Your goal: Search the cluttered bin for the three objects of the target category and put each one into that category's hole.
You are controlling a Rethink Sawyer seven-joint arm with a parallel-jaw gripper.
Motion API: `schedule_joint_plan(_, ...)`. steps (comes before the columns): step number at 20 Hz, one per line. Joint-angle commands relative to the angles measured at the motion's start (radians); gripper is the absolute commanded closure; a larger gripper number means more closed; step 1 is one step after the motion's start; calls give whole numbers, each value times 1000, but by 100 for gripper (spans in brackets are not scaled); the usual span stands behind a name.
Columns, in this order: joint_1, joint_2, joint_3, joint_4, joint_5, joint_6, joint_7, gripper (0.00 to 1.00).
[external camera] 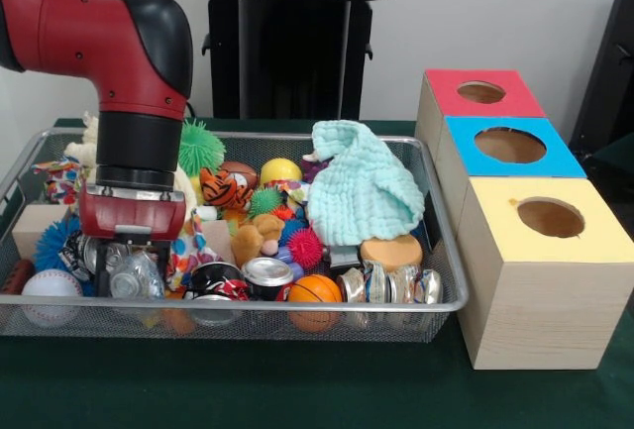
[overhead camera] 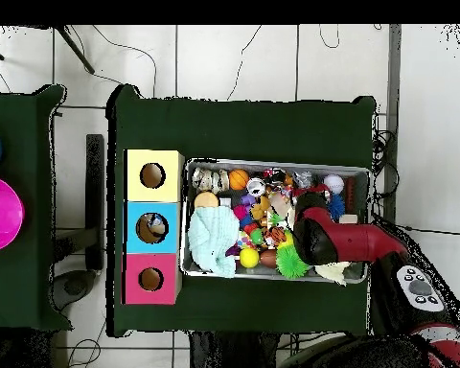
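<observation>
Clutter fills the wire bin point(external camera: 448, 302) from end to end, so most of the searching looks to be ahead of me. At the left end, my hand point(external camera: 127, 268) is down among the toys, just right of the white baseball point(external camera: 50, 288) and in front of the blue spiky ball point(external camera: 54, 241). It sits over a clear, crinkly thing, and the hand is open, though I cannot tell whether it is clamped on anything; the clutter hides that.

Moving right, I see a tiger toy point(external camera: 226, 189), a green spiky ball point(external camera: 200, 145), a yellow ball point(external camera: 280, 170), a small can point(external camera: 265, 275), an orange basketball point(external camera: 315, 290) and some crushed shiny cans point(external camera: 391, 284) against the front wall. A mint cloth point(external camera: 362, 186) is draped over the right part of the pile and may hide more beneath.

Further right, on the green tabletop point(external camera: 297, 389), stands the row of three boxes: the red box point(external camera: 441, 92), the blue box point(external camera: 466, 157) and the yellow box point(external camera: 594, 241), each with a round hole. From overhead, something seems to lie inside the blue box's hole point(overhead camera: 152, 228), so I judge one object may already be in; the other two holes look dark and I cannot tell what they hold. Which category I am after is not shown, and at least two objects probably remain in the bin.
</observation>
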State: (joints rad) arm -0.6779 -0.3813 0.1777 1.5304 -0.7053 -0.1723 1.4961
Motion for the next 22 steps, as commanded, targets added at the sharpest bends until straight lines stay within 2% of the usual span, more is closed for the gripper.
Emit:
schedule_joint_plan(1,11,39,84,-24,17,-9,157,0)
schedule_joint_plan(5,47,51,39,-40,50,-43,174,0)
schedule_joint_plan(6,47,55,39,-43,52,-51,173,100)
schedule_joint_plan(19,23,52,54,-33,48,-4,166,100)
schedule_joint_plan(21,7,37,71,-13,46,37,158,100)
schedule_joint_plan(22,-11,-20,94,42,40,68,152,100)
